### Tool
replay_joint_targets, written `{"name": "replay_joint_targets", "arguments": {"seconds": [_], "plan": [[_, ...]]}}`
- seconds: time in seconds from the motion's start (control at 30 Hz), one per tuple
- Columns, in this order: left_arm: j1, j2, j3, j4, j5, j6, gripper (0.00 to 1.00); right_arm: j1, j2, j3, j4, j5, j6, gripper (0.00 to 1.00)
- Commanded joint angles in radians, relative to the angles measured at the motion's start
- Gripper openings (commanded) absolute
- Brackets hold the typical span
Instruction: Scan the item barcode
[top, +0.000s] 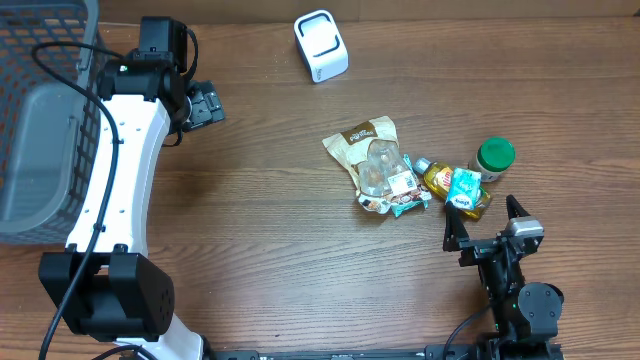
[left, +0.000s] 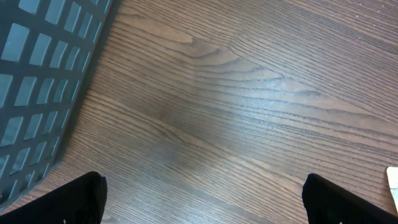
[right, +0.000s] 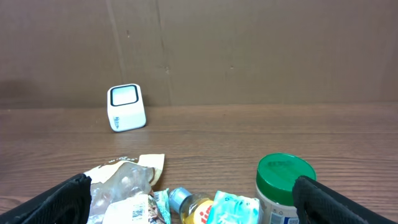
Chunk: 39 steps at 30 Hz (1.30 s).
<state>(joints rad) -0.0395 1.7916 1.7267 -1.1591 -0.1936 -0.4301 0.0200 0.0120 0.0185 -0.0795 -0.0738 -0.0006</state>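
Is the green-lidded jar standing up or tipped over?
Upright. The jar stands lid-up, its round green lid facing the overhead camera.

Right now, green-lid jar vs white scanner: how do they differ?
The jar is round with a green lid; the scanner is a white boxy block with a dark-framed window. The jar stands beside the item pile near the right claw; the scanner stands alone at the far side. Both are upright on the table, untouched.
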Motion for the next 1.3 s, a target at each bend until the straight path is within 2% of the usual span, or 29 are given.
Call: {"name": "replay_joint_targets", "arguments": {"seconds": [0.0, 0.73, 1.1, 1.27], "plan": [[-0.007, -0.013, 0.009, 0.001, 0.004, 0.008, 1.0, -0.005, -0.009, -0.011, 0.002, 0.001, -0.005, 1.0], [-0.006, -0.024, 0.009, 0.0, 0.004, 0.008, 1.0, -0.005, -0.009, -0.011, 0.002, 0.001, -0.005, 1.0], [-0.019, -0.277, 0.009, 0.0, 0.004, 0.008, 1.0, -0.005, -0.009, -0.011, 0.002, 0.001, -0.005, 1.0], [-0.02, -0.322, 0.009, 0.0, 0.004, 0.008, 1.0, -0.005, -0.009, -0.011, 0.002, 0.001, -0.005, 1.0]]}}
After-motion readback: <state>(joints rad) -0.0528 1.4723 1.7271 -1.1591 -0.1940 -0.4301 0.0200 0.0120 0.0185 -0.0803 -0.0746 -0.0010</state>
